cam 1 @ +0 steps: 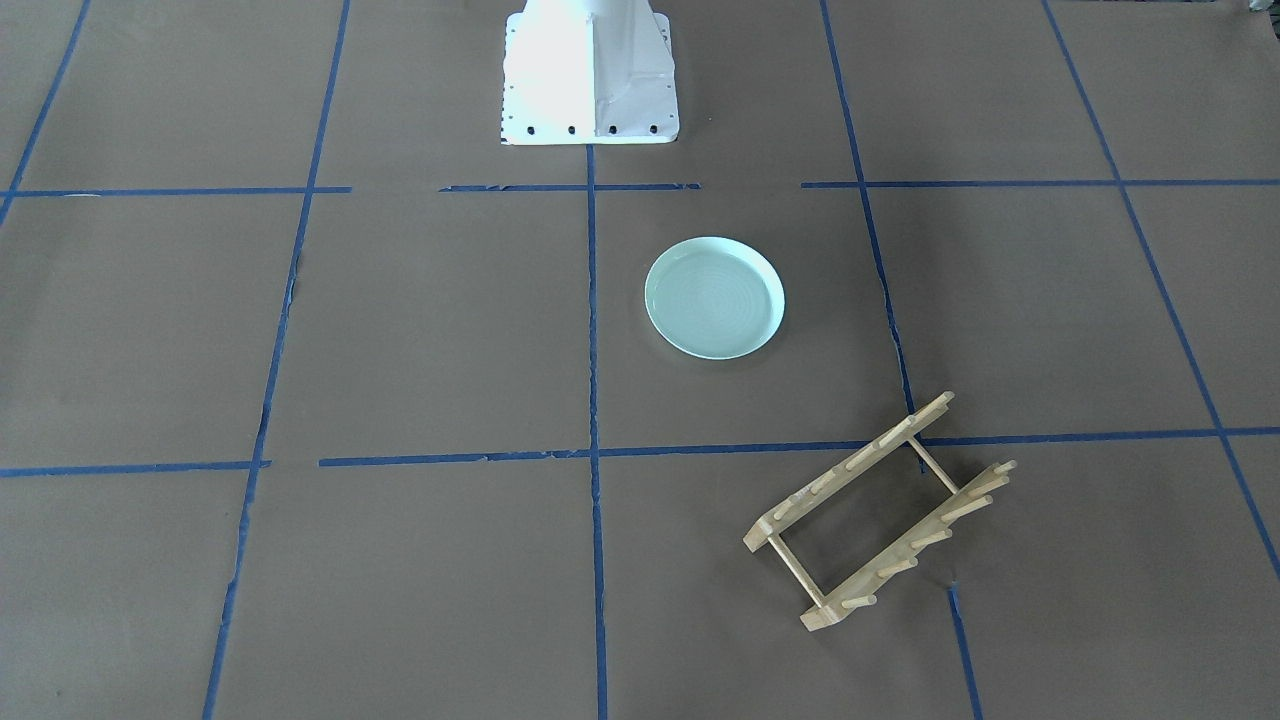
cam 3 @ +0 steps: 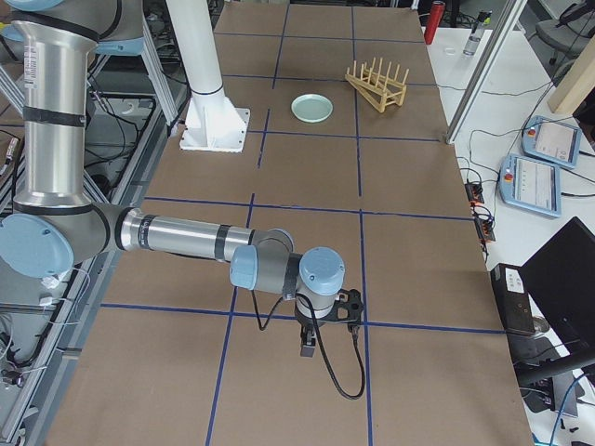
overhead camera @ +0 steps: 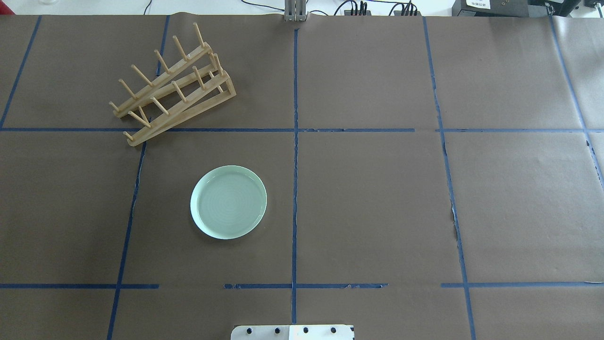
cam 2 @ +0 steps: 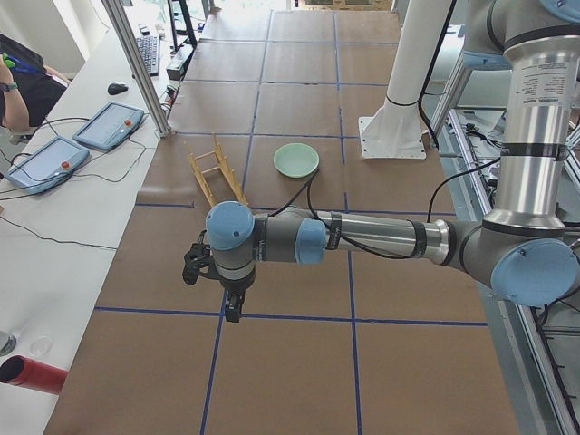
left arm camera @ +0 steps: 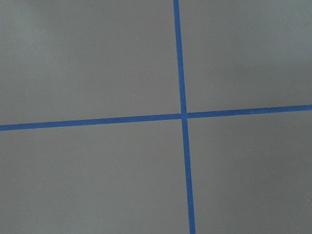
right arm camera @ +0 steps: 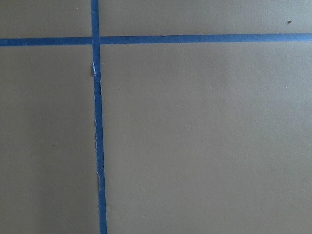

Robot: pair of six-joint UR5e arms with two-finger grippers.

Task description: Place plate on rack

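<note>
Plate [overhead camera: 229,202] lies flat on the table [overhead camera: 377,212], rim up. In the overhead view it sits on the robot's left half, just left of the centre blue tape line [overhead camera: 295,156]. Pale mint green, with faint rings inside.

Rack [overhead camera: 174,89] stands on the table farther from the robot than the plate, also on the left half. It is turned diagonal to the tape grid with its pegs pointing up. One end sits over a tape crossing. Plate and rack are apart, not touching, and the plate is not yet on the rack.

White robot base [cam 1: 590,75] is at the table edge, near the centre line.

Left hand [cam 2: 233,313] shows only in the exterior left view. It points down over the table next to a tape crossing, toward the table's left end and well apart from plate and rack. Cannot tell if it is wide or narrow, and nothing is seen in it. The left wrist view shows only brown table cover and a tape cross.

Right hand [cam 3: 308,348] shows only in the exterior right view. It points down over the table next to a tape line, toward the table's right end and well apart from the plate. Cannot tell its opening either, and nothing is seen in it. The right wrist view shows only brown cover and tape lines.

Two control tablets [cam 2: 109,125] lie on the white side bench.
</note>
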